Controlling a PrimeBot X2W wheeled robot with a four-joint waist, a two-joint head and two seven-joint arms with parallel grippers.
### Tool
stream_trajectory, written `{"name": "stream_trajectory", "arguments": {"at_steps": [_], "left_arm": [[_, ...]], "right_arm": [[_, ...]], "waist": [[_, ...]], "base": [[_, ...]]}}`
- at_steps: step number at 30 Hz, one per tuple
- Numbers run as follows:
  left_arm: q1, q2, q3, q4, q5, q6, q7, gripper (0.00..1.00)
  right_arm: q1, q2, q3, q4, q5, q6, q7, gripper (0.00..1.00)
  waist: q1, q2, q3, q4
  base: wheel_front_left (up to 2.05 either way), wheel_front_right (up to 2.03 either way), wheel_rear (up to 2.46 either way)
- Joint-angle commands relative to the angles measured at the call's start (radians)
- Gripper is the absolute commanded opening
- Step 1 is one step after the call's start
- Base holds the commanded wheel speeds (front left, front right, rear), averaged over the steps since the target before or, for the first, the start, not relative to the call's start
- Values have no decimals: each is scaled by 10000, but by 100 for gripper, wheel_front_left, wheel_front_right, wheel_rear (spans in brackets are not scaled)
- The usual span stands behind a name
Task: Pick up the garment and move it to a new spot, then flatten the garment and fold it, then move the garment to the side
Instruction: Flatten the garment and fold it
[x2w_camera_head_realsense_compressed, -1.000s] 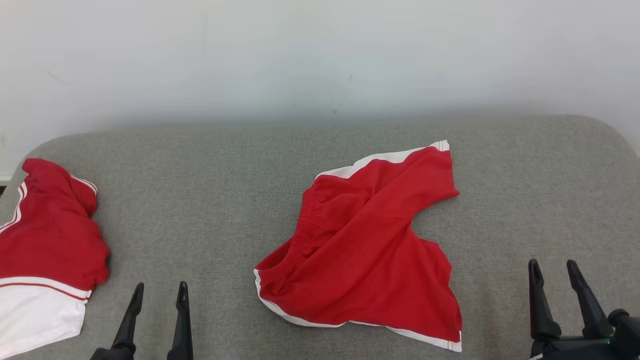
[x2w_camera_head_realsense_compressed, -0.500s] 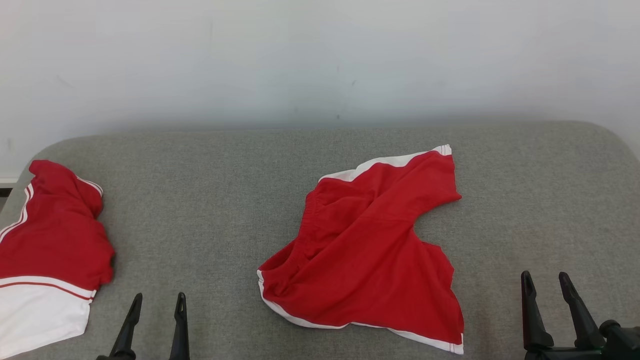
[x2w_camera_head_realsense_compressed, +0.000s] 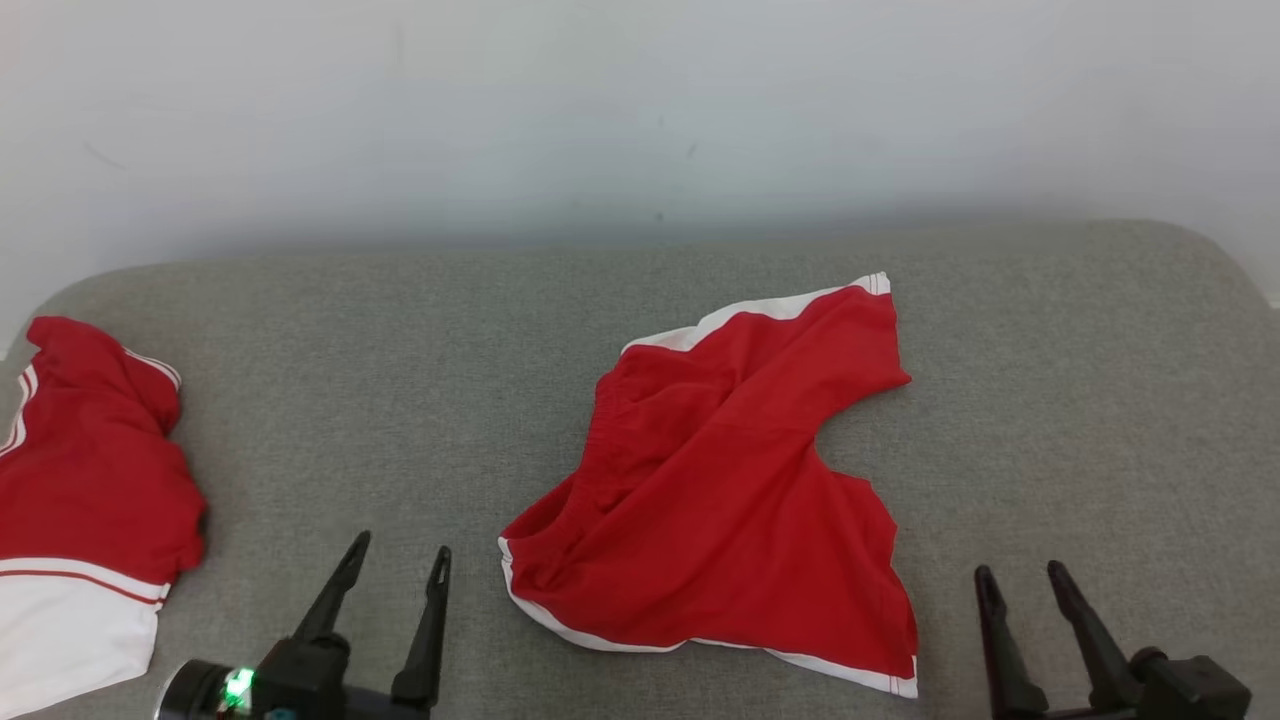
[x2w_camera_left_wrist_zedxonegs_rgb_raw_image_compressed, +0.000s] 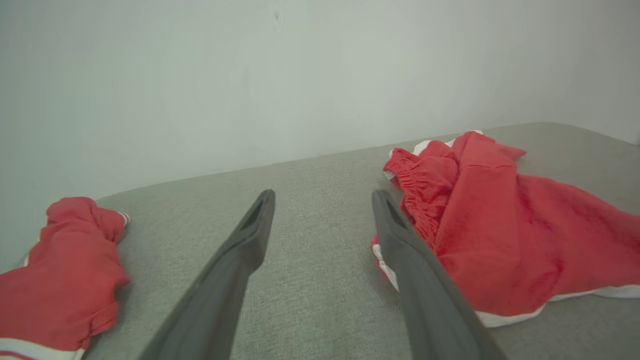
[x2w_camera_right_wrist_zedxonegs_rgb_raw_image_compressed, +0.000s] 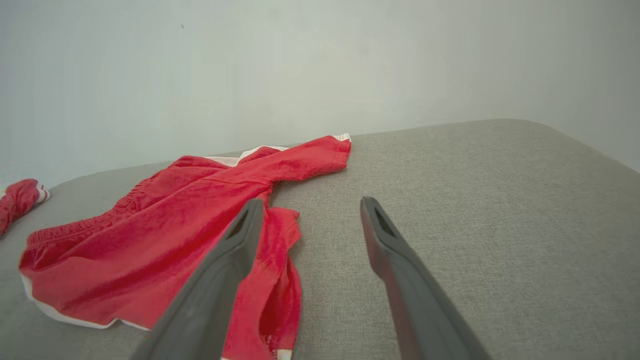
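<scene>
Two grippers hover over the near edge of the grey bench (x2w_camera_head_realsense_compressed: 400, 330), the left gripper (x2w_camera_head_realsense_compressed: 402, 545) and the right gripper (x2w_camera_head_realsense_compressed: 1019, 570) both spread wide and holding nothing. Between them, near the bench's middle, lies a crumpled pair of red shorts (x2w_camera_head_realsense_compressed: 720, 500) with white edging. Another garment (x2w_camera_head_realsense_compressed: 90, 470), red with a white panel, is bunched at the bench's left edge.

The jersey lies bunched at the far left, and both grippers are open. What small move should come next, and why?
Probably swing the left gripper toward the shorts and lower it over their near left corner: nothing is held, and this gripper is nearer; the right gripper sits beyond the shorts.
</scene>
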Motion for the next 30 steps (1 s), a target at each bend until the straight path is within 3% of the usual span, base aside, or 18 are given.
{"name": "stream_trajectory", "arguments": {"at_steps": [1,13,20,30], "left_arm": [[-253,123,-207,145,-98,17,-34,100],[-2258,2005,-3754,2122,-1131,16,-34,100],[-3296,2997,-5166,2656,-1975,15,-34,100],[-5043,4224,-8282,2880,-3246,20,99,100]], "right_arm": [[-119,-62,102,64,90,-23,-2,100],[-418,-498,1828,1198,355,-23,-2,100],[-757,-589,2667,1791,596,-23,-3,100],[-1425,-661,3778,2596,879,-23,-3,100]], "waist": [[0,0,110,-112],[0,0,750,-522],[0,0,951,-725],[0,0,996,-934]], "base": [[0,0,0],[0,0,0],[0,0,0],[0,0,0]]}}
